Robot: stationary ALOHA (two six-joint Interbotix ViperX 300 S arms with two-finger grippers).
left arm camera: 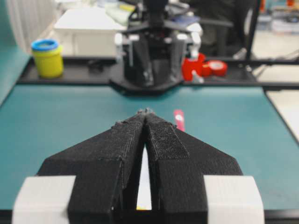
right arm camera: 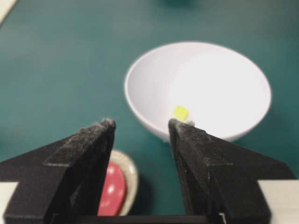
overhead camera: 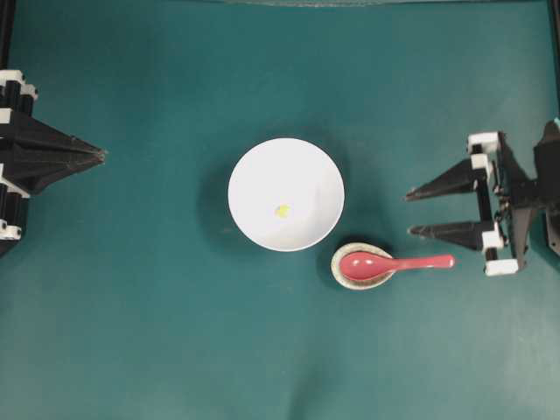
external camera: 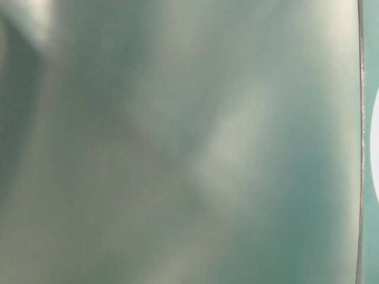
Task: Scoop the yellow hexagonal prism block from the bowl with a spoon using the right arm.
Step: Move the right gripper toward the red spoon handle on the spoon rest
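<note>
1. A round plain white bowl (overhead camera: pixel 286 194) sits near the middle of the dark teal counter (overhead camera: pixel 157 332), with the tiny bright yellow hexagonal prism block (overhead camera: pixel 283 210) lying on its floor, a little toward the side facing the spoon.
2. Just beside the bowl, a glossy pink-red soup spoon (overhead camera: pixel 394 264) rests with its oval scoop cradled in a small speckled beige spoon rest (overhead camera: pixel 360 267). This probably keeps the handle raised and pointing toward the right arm, ready for an easy pickup.
3. The right arm's black two-finger gripper (overhead camera: pixel 411 213) hovers apart from the spoon, holding nothing, its jaws spread wide. The handle tip lies near the lower jaw but outside the gap.
4. From the right wrist view, the yellow block appears just above the right-hand jaw tip yet well beyond it, inside the bowl.
5. The left arm's gripper (overhead camera: pixel 101 155) waits at the far left edge, jaws pressed together, empty.
6. The table-level view is a blur.
</note>
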